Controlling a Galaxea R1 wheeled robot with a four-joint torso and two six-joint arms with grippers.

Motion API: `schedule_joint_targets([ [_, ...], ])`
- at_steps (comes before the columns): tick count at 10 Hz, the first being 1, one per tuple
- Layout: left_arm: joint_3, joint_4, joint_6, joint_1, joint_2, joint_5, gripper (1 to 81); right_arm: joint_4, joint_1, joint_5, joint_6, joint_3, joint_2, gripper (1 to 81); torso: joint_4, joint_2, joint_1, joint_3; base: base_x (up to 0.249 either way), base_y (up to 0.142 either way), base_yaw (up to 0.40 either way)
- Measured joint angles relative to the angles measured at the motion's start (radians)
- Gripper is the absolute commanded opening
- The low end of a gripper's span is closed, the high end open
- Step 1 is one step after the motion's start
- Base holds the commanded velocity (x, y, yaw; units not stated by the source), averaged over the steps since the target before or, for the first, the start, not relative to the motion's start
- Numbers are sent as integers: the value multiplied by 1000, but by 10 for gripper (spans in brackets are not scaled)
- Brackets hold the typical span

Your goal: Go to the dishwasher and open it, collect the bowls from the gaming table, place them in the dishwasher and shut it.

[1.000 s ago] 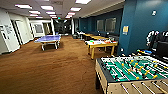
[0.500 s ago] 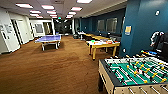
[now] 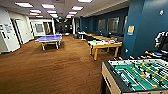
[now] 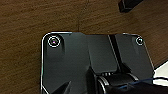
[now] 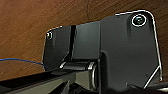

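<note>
Room: brown carpet runs the length of a long games room with dark blue walls and rows of ceiling light panels.
Gaming table: yellow-legged table with a pale top, standing ahead in the head view, well apart from the robot. Its long axis runs roughly across the picture, slightly slanted, with one end toward the blue wall and the other toward the open carpet.
Bowls: a small bright green one sits on the gaming table near the end away from the wall; other small coloured things lie further along the top, too blurred to name.
Foosball table: green pitch with rods, closest to the camera, its long axis angled away toward the blue wall.
Ping-pong table: blue top, farther down the room on the opposite side from the gaming table.
Black-and-white object: partly seen by the blue wall, beyond the foosball table.
Left wrist view: the robot's dark plate over the carpet, and a dark block on the floor beyond it.
Right wrist view: the dark plate over carpet, with a thin blue cable crossing beside it.
Grippers: fingers cannot be made out for either arm, so I cannot tell whether they are spread or pressed together; the gaming table and bowls lie far from both.
</note>
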Motion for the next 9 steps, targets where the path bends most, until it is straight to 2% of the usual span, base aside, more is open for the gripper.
schedule_joint_targets([
  [4, -1, 0, 0, -23, -1, -16, 811, -3, 23, 11, 0, 2, 6, 811, 0, 1, 2, 0, 168, 91, 0],
  [6, 3, 0, 0, 19, 8, 6, 811, -5, -19, -15, 0, -2, -9, 811, 0, 0, 0, 0, 168, 90, 0],
  [9, 0, 0, 0, -7, 5, -6, 811, -5, 5, 3, 0, -1, -2, 811, 0, 0, 0, 0, 168, 91, 0],
])
